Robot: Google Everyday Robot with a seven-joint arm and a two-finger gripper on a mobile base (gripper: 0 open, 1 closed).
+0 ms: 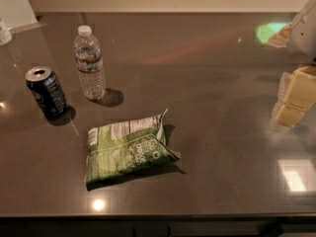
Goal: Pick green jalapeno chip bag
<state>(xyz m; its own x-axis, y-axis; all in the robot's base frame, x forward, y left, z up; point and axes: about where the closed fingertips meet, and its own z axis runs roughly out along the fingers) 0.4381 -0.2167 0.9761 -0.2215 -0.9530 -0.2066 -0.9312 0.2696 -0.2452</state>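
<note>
The green jalapeno chip bag point(127, 149) lies flat on the dark countertop point(212, 83), near the front and left of centre. It is crinkled, with white text and a white label panel along its far edge. My gripper point(295, 101) is at the right edge of the view, above the counter. It is well to the right of the bag and not touching it. The arm above it is partly cut off by the frame.
A clear water bottle point(89, 69) with a white cap stands behind and left of the bag. A dark blue soda can point(46, 91) stands to the bottle's left. The counter's front edge point(158, 215) runs just below the bag. A wall lines the back.
</note>
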